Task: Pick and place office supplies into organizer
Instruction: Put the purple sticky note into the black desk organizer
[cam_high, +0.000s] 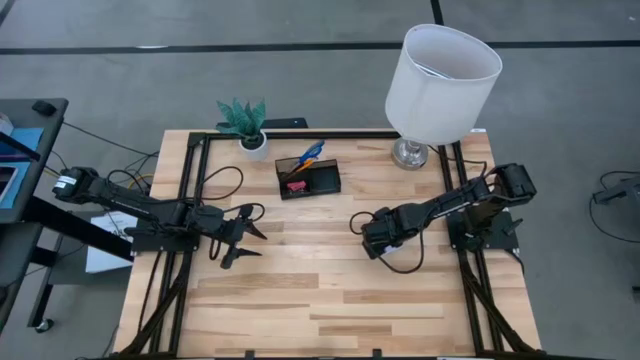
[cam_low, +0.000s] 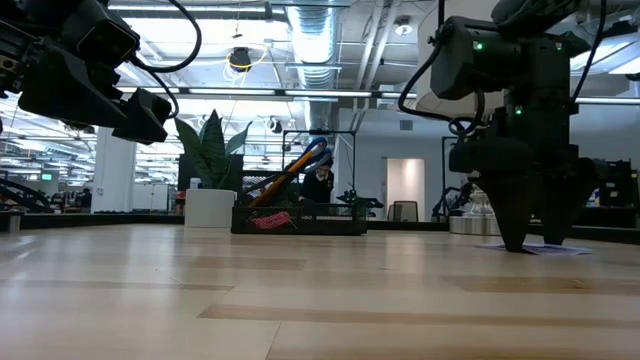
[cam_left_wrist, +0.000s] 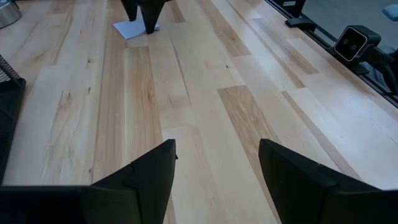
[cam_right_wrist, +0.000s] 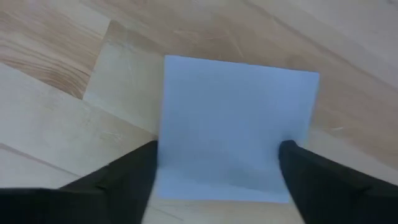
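Right end effector (cam_right_wrist: 217, 171) stands wide astride the note pad (cam_right_wrist: 239, 124) on the desk (cam_high: 330, 290); left end effector (cam_left_wrist: 214, 171) hangs wide, apart.

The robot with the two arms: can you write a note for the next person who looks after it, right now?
Left gripper: open, empty, hanging above the table's left-centre.
Right gripper: open, fingers down at the table, straddling the pale blue note pad; not gripped yet.
Organizer at the table's back, beside the plant pot: already holds pencils, scissors and something pink.
Left to do: close on the note pad, lift it, put it in the organizer. No other loose supplies visible on the table.
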